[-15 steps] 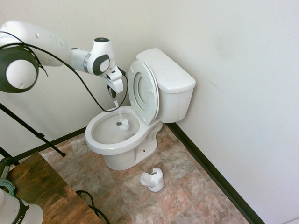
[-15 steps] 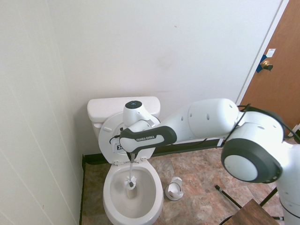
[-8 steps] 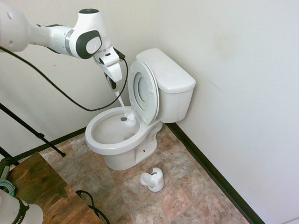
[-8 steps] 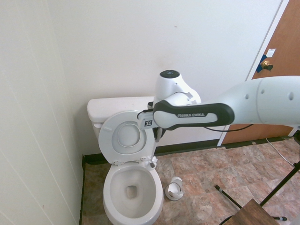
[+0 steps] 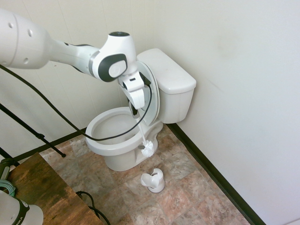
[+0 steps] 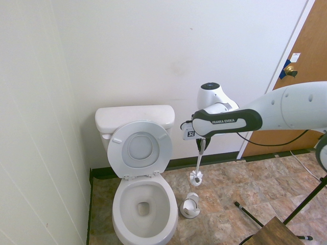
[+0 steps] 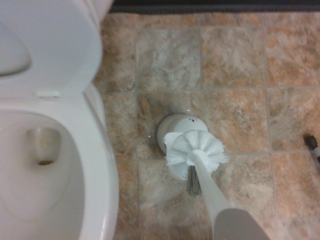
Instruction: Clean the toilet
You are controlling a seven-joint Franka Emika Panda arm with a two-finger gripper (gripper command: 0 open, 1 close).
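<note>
The wrist view alone looks straight down the toilet brush (image 7: pixel 196 155), its round white bristle head over the brush holder (image 7: pixel 176 131) on the floor, with the toilet (image 7: pixel 95 165) bowl's rim and drain close beside. The second exterior view alone shows a brown wooden door (image 6: pixel 306 87) with a brass knob and places the brush (image 6: pixel 196 176) hanging in the air beside the bowl, above the holder (image 6: pixel 190 205). The first exterior view alone shows a dark baseboard (image 5: pixel 213 176) along the wall and the corner of a wooden worktop (image 5: pixel 40 187).

The fingers (image 5: pixel 135 111) are clenched on the thin white handle, pointing downward. The toilet (image 6: pixel 138 168) stands against the back wall, seat and lid raised against the flat-lidded tank, oval bowl open. In the first exterior view the arm (image 5: pixel 70 51) crosses in front of the raised lid and hides part of it.

The floor (image 6: pixel 230 189) is mottled tan and brown tile; toilet and holder are glossy white.
</note>
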